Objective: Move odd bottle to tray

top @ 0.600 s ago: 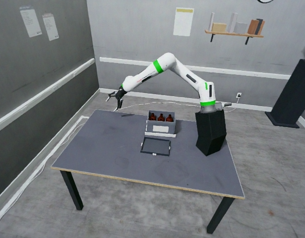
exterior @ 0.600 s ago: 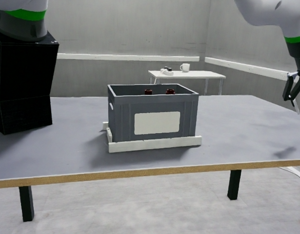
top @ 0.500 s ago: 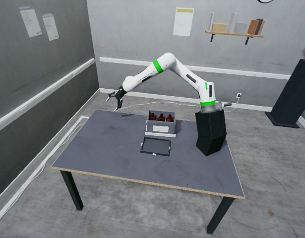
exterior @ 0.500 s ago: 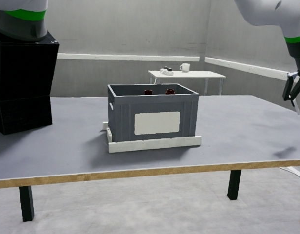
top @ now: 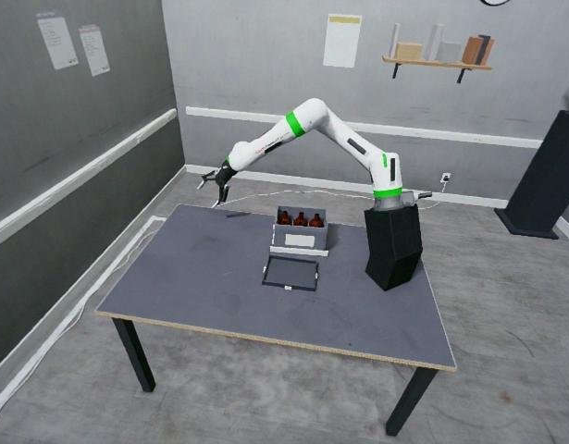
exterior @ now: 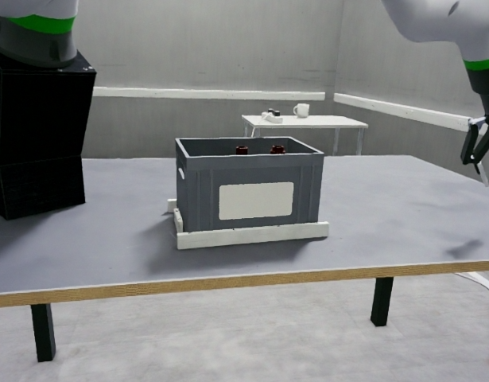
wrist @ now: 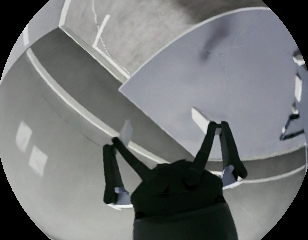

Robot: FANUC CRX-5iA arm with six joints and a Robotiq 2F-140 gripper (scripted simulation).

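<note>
Brown glass-like bottles (top: pixel 300 219) (exterior: pixel 277 150) are held upright in a rectangular grey crate (top: pixel 301 237) (exterior: pixel 252 197); three are seen from the top view, and which neck differs cannot be told. The shallow dark rectangular tray (top: pixel 290 274) is placed near the crate, with no bottle on it. The black two-finger gripper (top: pixel 212 194) (exterior: pixel 483 177) (wrist: pixel 161 118) is spread wide, released, well apart from the crate.

We see the crate's walls (top: pixel 301 235) (exterior: pixel 252 164) stand around the bottles (top: pixel 300 219) (exterior: pixel 277 150), blocking a sideways reach. Above their necks, we find the crate's top open.
</note>
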